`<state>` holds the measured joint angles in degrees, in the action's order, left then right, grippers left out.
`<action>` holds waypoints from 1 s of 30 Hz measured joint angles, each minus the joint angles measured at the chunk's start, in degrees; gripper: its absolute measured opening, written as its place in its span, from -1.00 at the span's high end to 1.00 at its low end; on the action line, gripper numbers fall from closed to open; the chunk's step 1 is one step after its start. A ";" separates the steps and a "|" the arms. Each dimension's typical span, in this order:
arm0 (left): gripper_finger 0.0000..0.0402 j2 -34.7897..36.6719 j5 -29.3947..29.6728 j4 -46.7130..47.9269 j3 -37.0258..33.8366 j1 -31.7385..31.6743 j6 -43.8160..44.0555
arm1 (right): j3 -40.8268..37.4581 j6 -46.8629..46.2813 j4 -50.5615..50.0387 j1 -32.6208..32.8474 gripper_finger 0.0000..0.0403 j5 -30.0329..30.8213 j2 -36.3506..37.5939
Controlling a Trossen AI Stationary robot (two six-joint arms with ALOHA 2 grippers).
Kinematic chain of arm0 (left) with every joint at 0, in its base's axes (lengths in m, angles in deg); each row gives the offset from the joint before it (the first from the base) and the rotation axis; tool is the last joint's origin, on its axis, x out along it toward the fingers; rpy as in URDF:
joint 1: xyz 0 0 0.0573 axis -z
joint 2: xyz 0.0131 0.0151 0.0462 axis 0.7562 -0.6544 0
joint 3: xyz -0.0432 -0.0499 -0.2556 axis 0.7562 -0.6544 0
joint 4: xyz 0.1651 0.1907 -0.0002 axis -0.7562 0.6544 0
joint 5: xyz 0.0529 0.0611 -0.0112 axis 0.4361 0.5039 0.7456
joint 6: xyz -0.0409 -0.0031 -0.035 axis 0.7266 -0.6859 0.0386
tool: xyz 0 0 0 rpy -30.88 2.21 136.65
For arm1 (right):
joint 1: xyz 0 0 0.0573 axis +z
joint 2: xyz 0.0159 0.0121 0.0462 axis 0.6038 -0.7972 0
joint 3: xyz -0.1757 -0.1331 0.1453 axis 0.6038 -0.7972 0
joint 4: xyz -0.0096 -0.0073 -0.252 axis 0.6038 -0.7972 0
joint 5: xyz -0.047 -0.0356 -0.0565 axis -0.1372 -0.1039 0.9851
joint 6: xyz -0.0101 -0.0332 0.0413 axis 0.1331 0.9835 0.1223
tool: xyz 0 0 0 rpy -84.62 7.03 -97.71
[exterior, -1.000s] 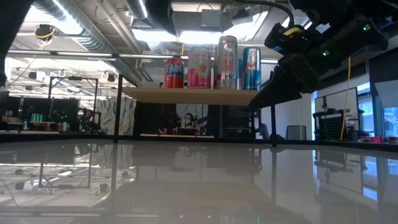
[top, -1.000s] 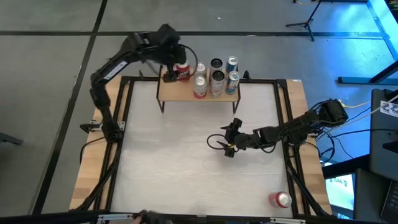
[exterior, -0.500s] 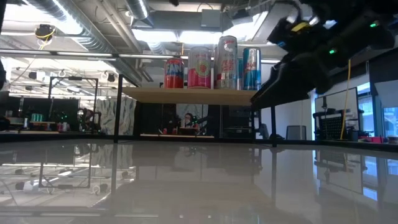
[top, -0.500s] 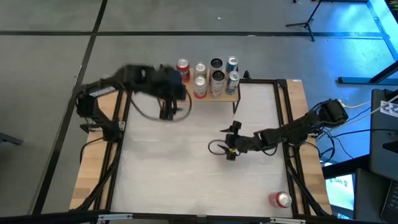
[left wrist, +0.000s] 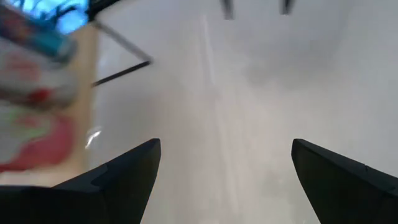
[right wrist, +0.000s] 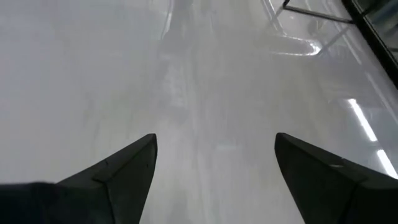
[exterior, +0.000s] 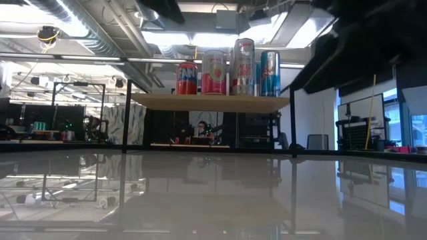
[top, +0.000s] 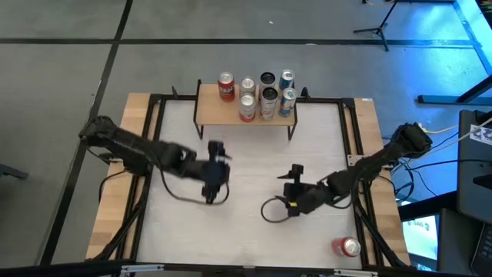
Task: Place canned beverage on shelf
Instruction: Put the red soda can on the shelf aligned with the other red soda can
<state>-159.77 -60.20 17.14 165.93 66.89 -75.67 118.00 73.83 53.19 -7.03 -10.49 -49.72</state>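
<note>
Left gripper (top: pixel 215 175) hangs over the middle of the white table (top: pixel 184 231), fingers (left wrist: pixel 124 177) spread wide, nothing between them. The shelf (top: pixel 215 112) stands well ahead of it at the far table edge, carrying seven cans: a red can (top: pixel 225 86) at the end nearest this gripper's side, then a white-and-red pair (top: pixel 247 100), a dark pair (top: pixel 267 89) and a blue pair (top: pixel 287 92).

Right gripper (top: pixel 294 185) sits just right of the left one, apart from it, low over the table, fingers (right wrist: pixel 118 174) also wide apart and empty. One loose red can (top: pixel 346 246) stands upright to the right of the right gripper, near the front right corner, well apart from both.
</note>
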 joint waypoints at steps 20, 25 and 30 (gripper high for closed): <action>-0.75 -0.02 -0.27 -35.94 -25.54 11.71 14.36 | 25.53 -36.70 -48.33 8.59 -0.60 -22.33 0.00; -0.75 -0.02 -0.46 -38.24 -25.64 13.08 16.76 | 27.28 -48.70 -52.23 8.61 -0.60 -31.22 0.00; -0.75 -0.02 -3.37 -48.15 -25.64 13.73 13.84 | 27.47 -59.48 -54.93 11.34 -0.60 -35.88 0.00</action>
<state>-159.79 -63.57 -31.01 140.28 80.62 -61.83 145.47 14.35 -1.74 4.31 -46.37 -49.72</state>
